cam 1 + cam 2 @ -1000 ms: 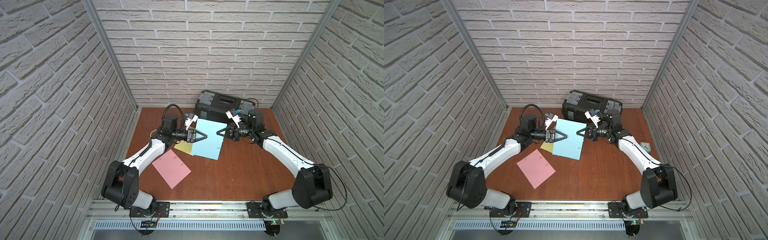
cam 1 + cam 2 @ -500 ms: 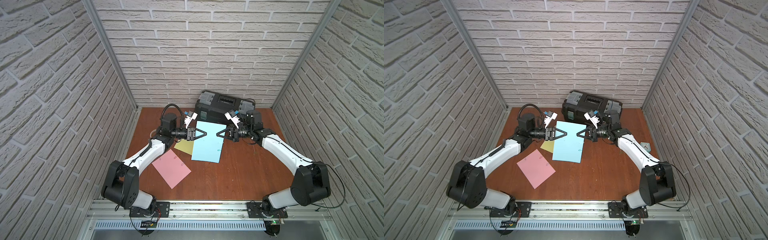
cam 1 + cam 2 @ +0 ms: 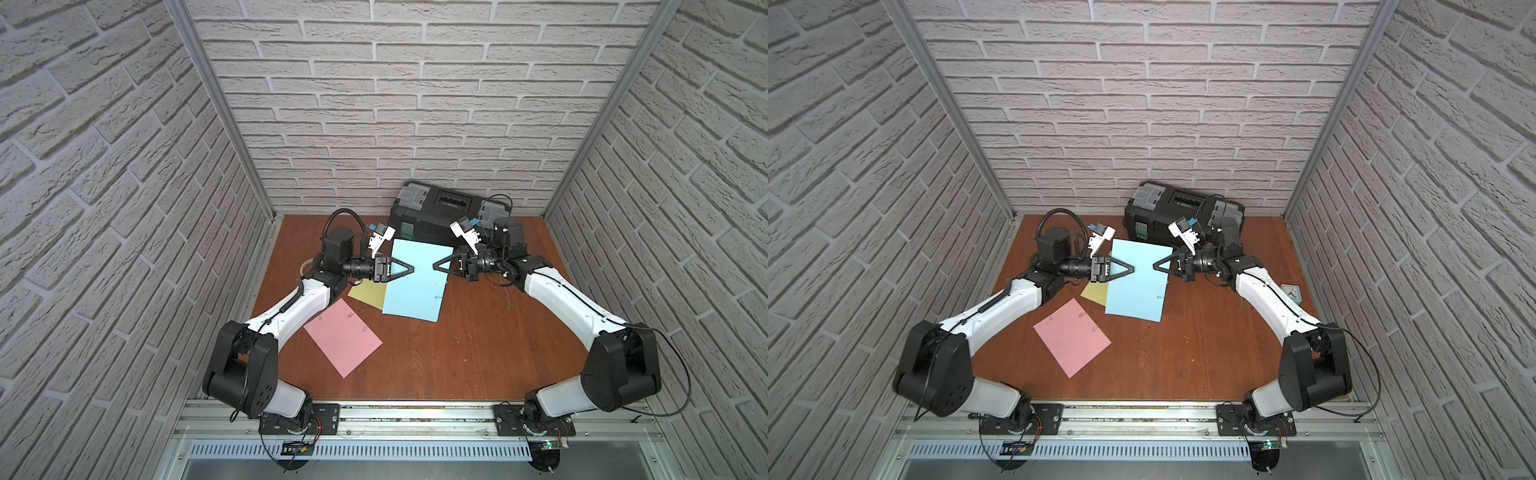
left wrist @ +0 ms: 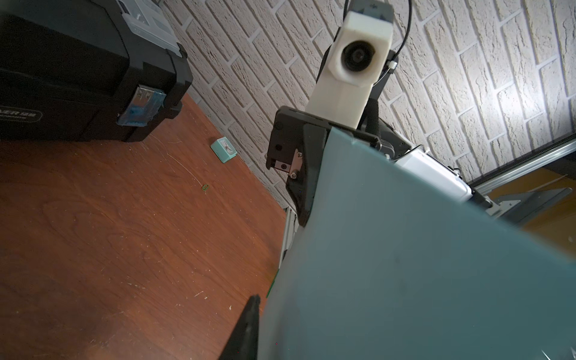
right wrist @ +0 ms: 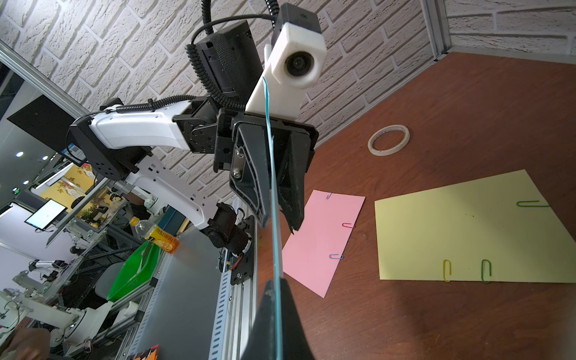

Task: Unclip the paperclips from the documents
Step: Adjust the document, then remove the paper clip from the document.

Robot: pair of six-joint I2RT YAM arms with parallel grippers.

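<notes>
The floppy blue sheet is held upright before the toolbox, pinched by the right gripper and straddled by the left gripper, grip untellable. Its clips are best taken by the outer loop.

Spread on the brown wooden table: pink sheet and yellow sheet lying flat toward the left, black toolbox against the back wall, tape roll, small teal clock.

White-shelled arms, black joints; black tapered gripper fingers; white camera housings; coiled black cable.
</notes>
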